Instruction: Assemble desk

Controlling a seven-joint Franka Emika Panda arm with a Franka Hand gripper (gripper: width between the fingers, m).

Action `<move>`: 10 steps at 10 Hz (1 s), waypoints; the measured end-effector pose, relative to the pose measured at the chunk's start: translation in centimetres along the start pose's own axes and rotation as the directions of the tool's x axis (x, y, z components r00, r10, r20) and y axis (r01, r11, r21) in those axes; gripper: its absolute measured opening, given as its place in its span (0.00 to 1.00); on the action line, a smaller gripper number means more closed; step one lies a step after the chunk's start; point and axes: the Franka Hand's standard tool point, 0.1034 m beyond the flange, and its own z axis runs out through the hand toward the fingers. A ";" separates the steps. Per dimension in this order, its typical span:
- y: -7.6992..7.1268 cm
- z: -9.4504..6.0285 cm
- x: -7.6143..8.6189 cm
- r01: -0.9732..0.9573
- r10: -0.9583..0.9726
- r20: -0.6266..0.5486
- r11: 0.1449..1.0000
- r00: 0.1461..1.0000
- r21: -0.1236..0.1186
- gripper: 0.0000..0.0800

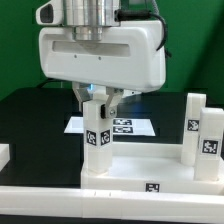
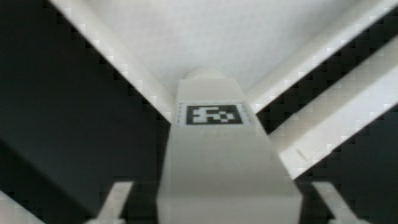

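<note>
The white desk top (image 1: 130,176) lies flat at the front, and it also shows in the wrist view (image 2: 267,40). A white leg (image 1: 97,145) stands upright on its corner at the exterior view's left. It also shows in the wrist view (image 2: 217,150), tag facing the camera. My gripper (image 1: 98,103) is straight above this leg, with a finger on each side of its upper end. In the wrist view my gripper (image 2: 221,208) is closed on the leg: it holds the leg between both fingers (image 2: 118,205). Two more legs (image 1: 207,140) (image 1: 194,115) stand at the exterior view's right.
The marker board (image 1: 125,126) lies on the black table behind the desk top. A small white piece (image 1: 4,156) shows at the exterior view's left edge. A green wall stands at the back.
</note>
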 end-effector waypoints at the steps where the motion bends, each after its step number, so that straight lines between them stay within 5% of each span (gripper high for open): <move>1: 0.0 0.0 0.0 -0.073 0.073 0.001 0.997 0.997 -0.001 0.36; 6: 0.2 0.4 -0.1 -0.527 0.527 0.005 0.850 0.850 -0.011 0.36; 10: 0.3 0.4 0.1 -0.668 0.668 0.008 0.744 0.744 -0.009 0.36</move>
